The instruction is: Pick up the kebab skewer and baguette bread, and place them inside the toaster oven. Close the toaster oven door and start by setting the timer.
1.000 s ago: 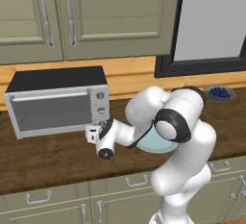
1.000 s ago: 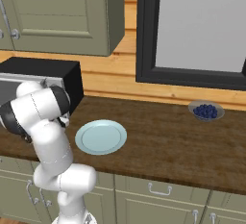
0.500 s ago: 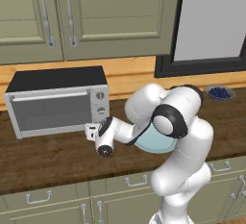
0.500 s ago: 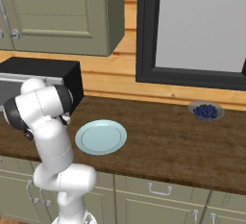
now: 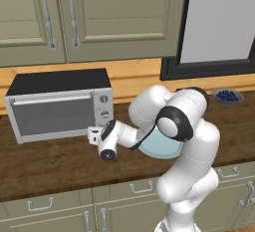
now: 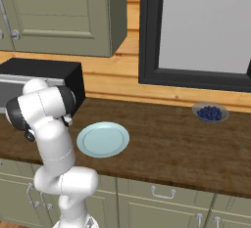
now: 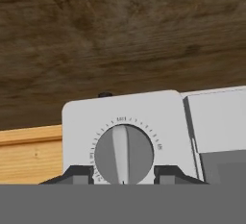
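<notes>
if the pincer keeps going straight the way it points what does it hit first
Most likely a round timer knob on the toaster oven side panel. In the hand view the pincer has a fingertip on either side of that knob, though the remaining gap is hard to judge.

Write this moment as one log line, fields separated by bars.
stage: setting timer | gripper: fingers either side of a round knob | toaster oven: door closed | plate: bare

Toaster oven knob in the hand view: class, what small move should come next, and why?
Probably close the hand fully onto the knob, then turn it. The fingertips flank the knob on both sides, centred on it, and the toaster oven door is already shut, so setting the timer looks like what remains.
</notes>
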Robot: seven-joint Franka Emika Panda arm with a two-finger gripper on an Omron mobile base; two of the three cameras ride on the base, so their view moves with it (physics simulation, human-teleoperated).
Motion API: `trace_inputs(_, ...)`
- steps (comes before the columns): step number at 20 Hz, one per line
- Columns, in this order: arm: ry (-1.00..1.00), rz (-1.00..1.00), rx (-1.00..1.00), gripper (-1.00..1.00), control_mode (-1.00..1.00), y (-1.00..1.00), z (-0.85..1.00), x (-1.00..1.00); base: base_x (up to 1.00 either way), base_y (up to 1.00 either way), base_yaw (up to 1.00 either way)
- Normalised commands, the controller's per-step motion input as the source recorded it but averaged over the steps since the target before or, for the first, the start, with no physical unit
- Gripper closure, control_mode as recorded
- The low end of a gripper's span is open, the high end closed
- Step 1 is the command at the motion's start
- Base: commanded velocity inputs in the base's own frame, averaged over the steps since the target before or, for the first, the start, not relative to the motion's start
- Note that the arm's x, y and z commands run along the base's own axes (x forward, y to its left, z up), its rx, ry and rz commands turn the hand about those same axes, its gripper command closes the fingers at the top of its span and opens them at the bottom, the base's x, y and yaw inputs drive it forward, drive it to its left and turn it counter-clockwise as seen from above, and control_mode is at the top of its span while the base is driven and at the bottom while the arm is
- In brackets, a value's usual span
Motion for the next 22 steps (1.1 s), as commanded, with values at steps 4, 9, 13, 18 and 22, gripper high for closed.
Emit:
trace_inputs(4, 0.0, 0.0, 0.0, 1.0, -1.0, 0.0, -0.15, 0.0, 0.0, 0.0, 0.0)
trace_inputs(9, 0.0, 0.0, 0.0, 1.0, -1.0, 0.0, -0.3, 0.0, 0.0, 0.0, 0.0)
trace_inputs(13, -0.01, 0.0, 0.02, 1.0, -1.0, 0.0, -0.48, -0.05, 0.0, 0.0, 0.0)
trace_inputs(18, -0.05, 0.0, 0.1, 1.0, -1.0, 0.0, -0.55, -0.02, 0.0, 0.0, 0.0)
trace_inputs(22, -0.05, 0.0, 0.15, 1.0, -1.0, 0.0, -0.39, -0.01, 0.0, 0.0, 0.0)
